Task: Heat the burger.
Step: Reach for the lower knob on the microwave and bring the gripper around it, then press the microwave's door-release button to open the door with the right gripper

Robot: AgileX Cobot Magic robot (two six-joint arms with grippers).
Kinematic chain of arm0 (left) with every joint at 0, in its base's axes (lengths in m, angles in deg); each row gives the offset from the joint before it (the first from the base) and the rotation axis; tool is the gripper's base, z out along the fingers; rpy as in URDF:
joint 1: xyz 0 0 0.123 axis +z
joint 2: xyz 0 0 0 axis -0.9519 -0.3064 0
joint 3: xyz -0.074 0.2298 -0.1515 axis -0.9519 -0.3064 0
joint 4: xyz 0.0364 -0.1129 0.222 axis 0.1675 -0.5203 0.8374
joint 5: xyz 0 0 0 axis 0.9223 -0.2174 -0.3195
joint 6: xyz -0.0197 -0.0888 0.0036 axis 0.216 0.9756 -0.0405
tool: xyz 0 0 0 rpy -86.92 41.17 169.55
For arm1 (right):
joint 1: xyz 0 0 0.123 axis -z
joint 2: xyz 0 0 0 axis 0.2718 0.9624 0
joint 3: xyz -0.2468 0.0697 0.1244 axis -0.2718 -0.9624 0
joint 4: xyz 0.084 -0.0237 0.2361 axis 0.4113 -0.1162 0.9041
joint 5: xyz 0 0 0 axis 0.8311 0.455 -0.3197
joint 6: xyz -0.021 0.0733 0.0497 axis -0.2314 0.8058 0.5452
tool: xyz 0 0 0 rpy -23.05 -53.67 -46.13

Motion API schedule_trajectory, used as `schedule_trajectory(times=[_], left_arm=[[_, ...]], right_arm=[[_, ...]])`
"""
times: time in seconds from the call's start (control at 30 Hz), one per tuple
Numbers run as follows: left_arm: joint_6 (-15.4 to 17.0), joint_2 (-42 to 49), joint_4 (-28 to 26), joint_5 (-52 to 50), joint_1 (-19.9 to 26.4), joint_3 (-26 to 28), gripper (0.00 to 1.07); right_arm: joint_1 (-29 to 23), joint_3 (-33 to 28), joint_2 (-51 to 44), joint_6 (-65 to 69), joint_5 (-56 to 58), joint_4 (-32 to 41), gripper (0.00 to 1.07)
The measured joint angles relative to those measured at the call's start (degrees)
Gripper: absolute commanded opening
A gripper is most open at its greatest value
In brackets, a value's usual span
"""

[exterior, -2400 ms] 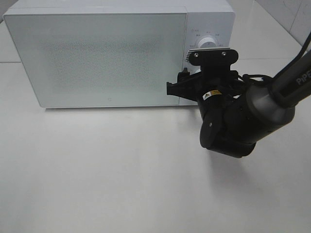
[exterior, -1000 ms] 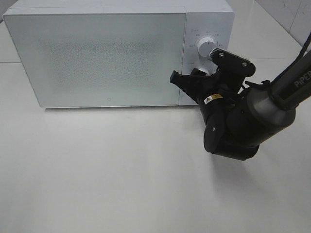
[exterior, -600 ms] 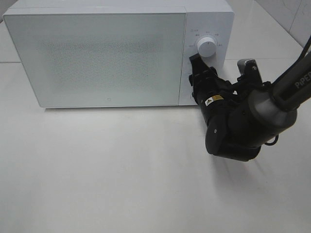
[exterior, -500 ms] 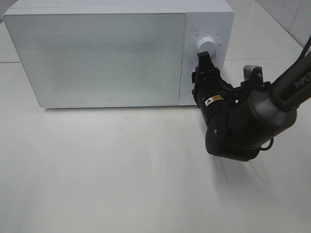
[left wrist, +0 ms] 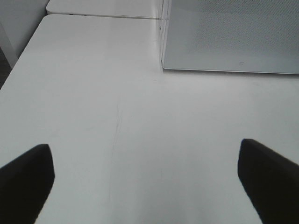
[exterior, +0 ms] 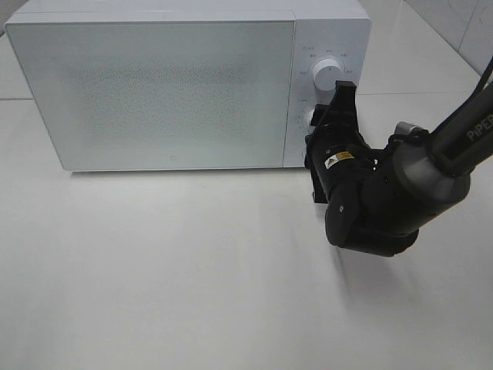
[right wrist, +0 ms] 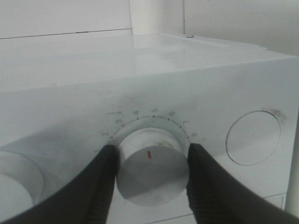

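Right gripper (right wrist: 152,154): fingers pinching the lower dial (right wrist: 149,179) of the microwave (exterior: 333,31), one each side.
Left gripper (left wrist: 149,186): spread wide above table (left wrist: 140,116), microwave ahead.
Burger: out of sight; door (exterior: 154,92) shut.

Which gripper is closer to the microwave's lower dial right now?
Right. The right gripper straddles the lower dial, apparently clamping it. The left gripper hangs open over the table, off the microwave's door-side corner.

White microwave (exterior: 330,27), speckled door (exterior: 166,92), red-marked dial (right wrist: 152,173), black right end effector (right wrist: 149,157)
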Motion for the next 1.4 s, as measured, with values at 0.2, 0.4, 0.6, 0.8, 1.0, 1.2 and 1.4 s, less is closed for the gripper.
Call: schedule_trajectory(times=[0.2,0.4,0.6,0.8,1.0,1.2,1.4], left_arm=[[0.0,0.0,0.0,0.0,0.0,0.0,1.00],[0.0,0.0,0.0,0.0,0.0,0.0,1.00],[0.0,0.0,0.0,0.0,0.0,0.0,1.00],[0.0,0.0,0.0,0.0,0.0,0.0,1.00],[0.0,0.0,0.0,0.0,0.0,0.0,1.00],[0.0,0.0,0.0,0.0,0.0,0.0,1.00],[0.0,0.0,0.0,0.0,0.0,0.0,1.00]], right_arm=[[0.0,0.0,0.1,-0.3,0.0,0.1,0.02],[0.0,0.0,0.1,-1.0,-0.1,0.2,0.06],[0.0,0.0,0.1,-3.4,-0.2,0.6,0.14],[-0.1,0.1,0.1,-5.2,-0.2,1.7,0.37],[-0.3,0.5,0.1,-7.7,0.6,1.8,0.61],[-0.7,0.4,-0.2,-11.5,0.9,1.1,0.71],[-0.5,-2.8,-4.0,-18.5,1.8,-1.4,0.71]])
